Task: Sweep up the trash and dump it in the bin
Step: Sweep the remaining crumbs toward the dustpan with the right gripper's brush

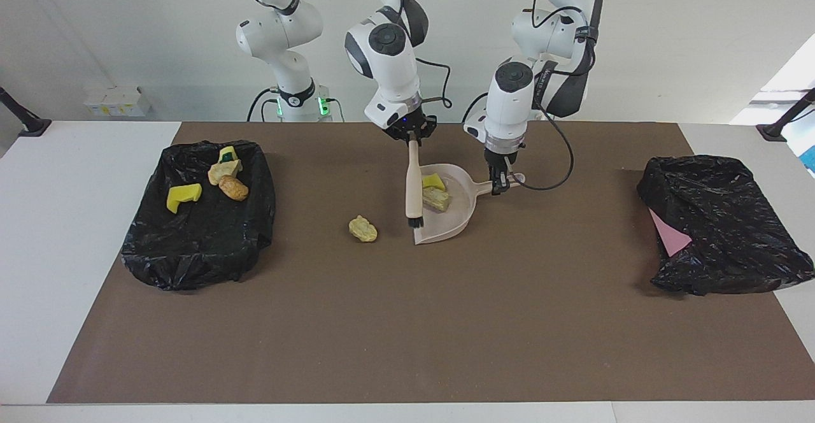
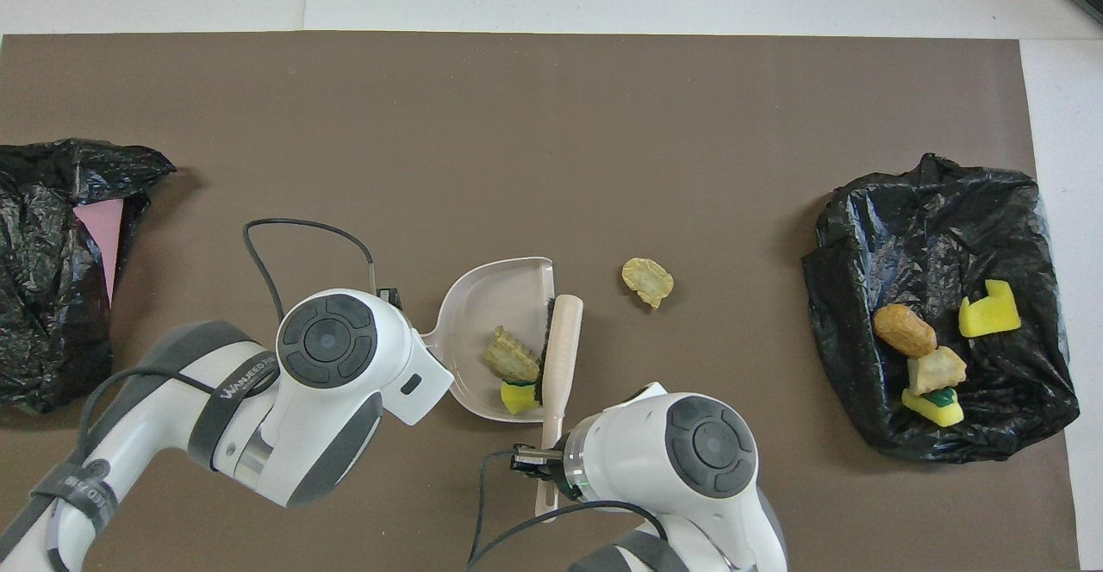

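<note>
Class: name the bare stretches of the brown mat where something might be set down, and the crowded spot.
Free: the whole mat edge farthest from the robots; also between dustpan and the pink-lined bag. Crowded: around the dustpan, brush, loose lump and both grippers.

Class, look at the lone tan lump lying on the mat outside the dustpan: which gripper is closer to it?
Right. The right gripper holds the brush, whose bristles sit in the dustpan. The left gripper holds the dustpan handle, toward the left arm's end.
</note>
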